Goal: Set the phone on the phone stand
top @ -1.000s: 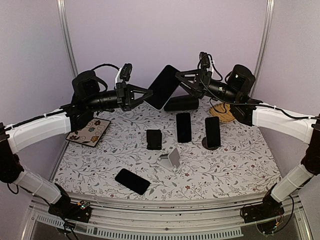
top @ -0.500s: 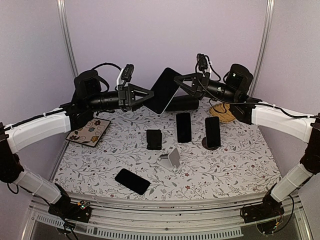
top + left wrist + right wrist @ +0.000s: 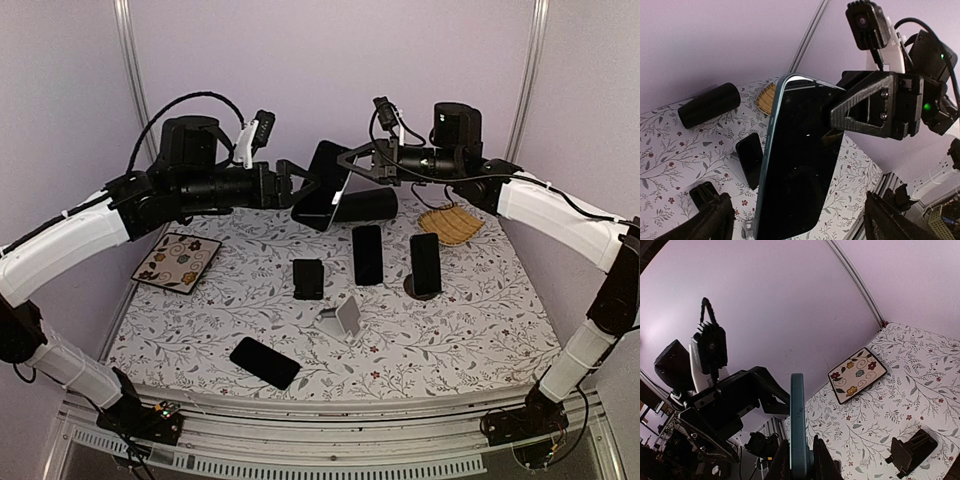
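The phone (image 3: 325, 185) is up in the air, over the far middle of the table (image 3: 480, 330). It is tilted, and its dark glass faces the left arm.

The right gripper (image 3: 349, 168) has its fingers closed on the phone. In the right wrist view the thin edge of the phone sits tight between the two fingers (image 3: 781, 466). The left gripper (image 3: 303, 178) has its fingers wide apart. One is on each side of the phone and neither one touches it.

So only one gripper holds the phone, and it pinches just a small part near one end. The phone is long and smooth, so it could swing down or slip out if the arm moves fast.

The left fingers are very close to the phone. If the left arm pulls back crooked, a finger could bump the phone and knock it loose.

The free phone stand (image 3: 343, 318) looks to be the small gray one in the middle of the table, nearer than the phone. Two other phones (image 3: 367, 254) stand beyond the gray stand. The phone could hit one of them on the way down if it comes in too low.

The stand looks small and light. A hard push could slide it or tip it over. If the phone is set too straight up, it could fall off the stand and land flat on the table.
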You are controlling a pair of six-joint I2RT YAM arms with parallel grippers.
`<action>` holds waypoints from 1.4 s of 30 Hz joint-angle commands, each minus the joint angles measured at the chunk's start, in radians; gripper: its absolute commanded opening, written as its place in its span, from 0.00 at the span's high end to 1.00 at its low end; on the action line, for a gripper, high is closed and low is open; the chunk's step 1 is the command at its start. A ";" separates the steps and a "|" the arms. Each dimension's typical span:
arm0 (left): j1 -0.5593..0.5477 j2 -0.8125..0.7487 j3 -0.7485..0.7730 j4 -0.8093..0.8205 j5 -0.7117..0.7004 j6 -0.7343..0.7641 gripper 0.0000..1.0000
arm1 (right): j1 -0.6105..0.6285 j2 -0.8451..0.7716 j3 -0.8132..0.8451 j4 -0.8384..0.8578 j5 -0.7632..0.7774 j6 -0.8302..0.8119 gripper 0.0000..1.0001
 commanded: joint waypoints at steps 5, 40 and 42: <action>-0.121 0.108 0.178 -0.226 -0.361 0.186 0.08 | 0.018 0.078 0.171 -0.228 0.038 -0.145 0.98; -0.161 0.383 0.496 -0.481 -0.519 0.137 0.25 | 0.084 0.149 0.317 -0.398 0.081 -0.198 0.98; -0.158 0.386 0.498 -0.482 -0.517 0.134 0.34 | 0.085 0.149 0.317 -0.399 0.081 -0.199 0.98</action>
